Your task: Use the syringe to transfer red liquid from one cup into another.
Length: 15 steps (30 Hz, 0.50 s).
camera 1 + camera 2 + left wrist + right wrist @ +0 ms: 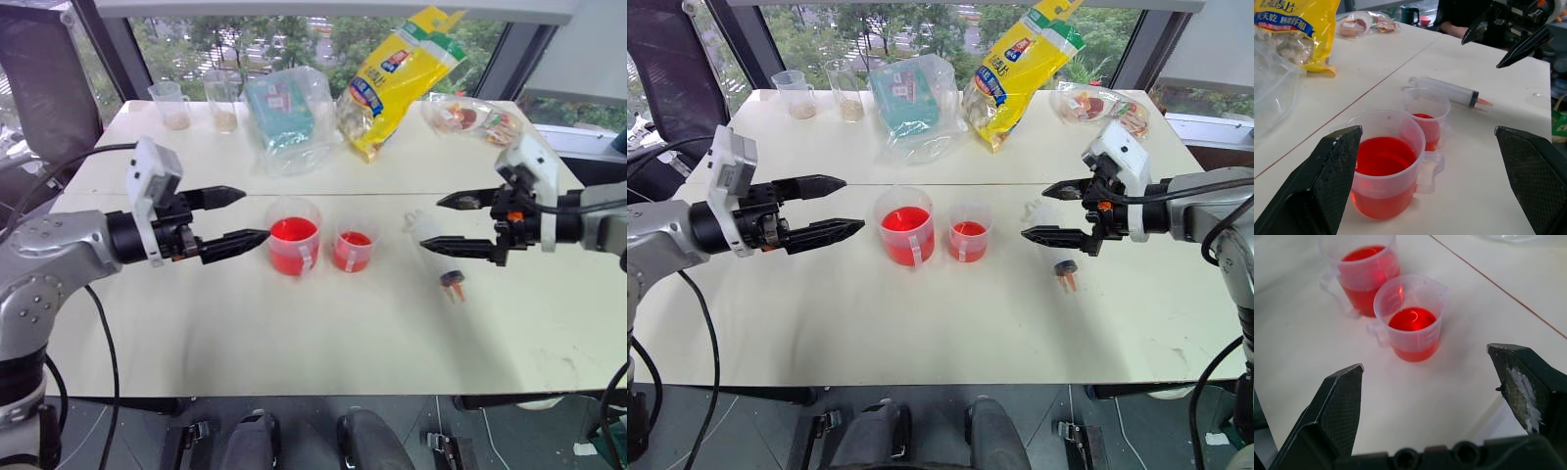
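Both arms reach inward, left tool (233,217) and right tool (453,224) spread wide, empty.

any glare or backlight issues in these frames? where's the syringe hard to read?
Left eye view: bright windows behind the table, soft shadows under both cups. Left wrist view: syringe is clear and readable. Right eye view: syringe partly hidden behind the right gripper. Right wrist view: highlight on the smaller cup.

On the bench ahead of me stand two clear cups side by side, nearly touching. The wider cup (293,247) on my left holds deep red liquid (293,231); the narrower cup (353,250) holds less. The syringe (1448,90) lies flat to their right, its orange tip pointing toward me, empty and clear.
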Each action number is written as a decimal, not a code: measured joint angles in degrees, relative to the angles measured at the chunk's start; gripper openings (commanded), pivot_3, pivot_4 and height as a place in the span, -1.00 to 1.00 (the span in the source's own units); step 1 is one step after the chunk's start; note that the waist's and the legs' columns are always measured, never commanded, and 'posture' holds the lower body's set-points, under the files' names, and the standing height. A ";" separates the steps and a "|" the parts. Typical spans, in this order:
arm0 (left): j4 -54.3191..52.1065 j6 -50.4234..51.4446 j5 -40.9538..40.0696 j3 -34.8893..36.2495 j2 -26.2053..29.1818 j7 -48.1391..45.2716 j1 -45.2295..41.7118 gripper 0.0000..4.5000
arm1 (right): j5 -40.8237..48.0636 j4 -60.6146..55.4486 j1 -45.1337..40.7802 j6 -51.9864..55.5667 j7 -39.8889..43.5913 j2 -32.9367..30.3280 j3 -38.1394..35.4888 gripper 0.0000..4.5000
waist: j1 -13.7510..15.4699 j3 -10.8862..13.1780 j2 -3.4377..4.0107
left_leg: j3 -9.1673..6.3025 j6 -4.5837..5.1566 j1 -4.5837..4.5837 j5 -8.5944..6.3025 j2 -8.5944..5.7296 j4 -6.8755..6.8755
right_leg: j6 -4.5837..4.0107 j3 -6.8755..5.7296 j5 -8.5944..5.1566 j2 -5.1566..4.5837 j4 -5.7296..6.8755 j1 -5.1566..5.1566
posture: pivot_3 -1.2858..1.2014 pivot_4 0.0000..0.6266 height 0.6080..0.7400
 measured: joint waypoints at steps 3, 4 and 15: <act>0.09 -0.07 0.03 -0.01 0.00 -0.45 0.19 1.00 | -0.02 0.00 0.54 -0.08 0.06 -0.19 -0.01 0.97 | -0.01 0.00 0.00 | 0.00 0.00 0.00 0.00 0.00 0.00 | 0.00 0.00 0.00 0.00 0.00 0.00 | 0.03 -0.52 1.00; 0.12 -0.10 0.07 -0.01 -0.01 -0.49 0.26 1.00 | -0.04 0.00 0.73 -0.09 0.08 -0.36 -0.01 0.97 | 0.02 0.00 0.00 | 0.00 0.00 0.00 0.00 0.00 0.00 | 0.00 0.00 0.00 0.00 0.00 0.00 | 0.03 -0.52 1.00; 0.26 -0.70 0.17 -0.05 -0.21 -0.88 0.27 1.00 | -0.59 -0.04 2.22 -0.29 -0.05 -2.26 -0.64 0.97 | 0.02 0.00 0.00 | 0.01 0.00 0.00 0.00 0.00 0.01 | 0.00 0.00 0.00 0.00 0.00 0.01 | 0.03 -0.52 1.00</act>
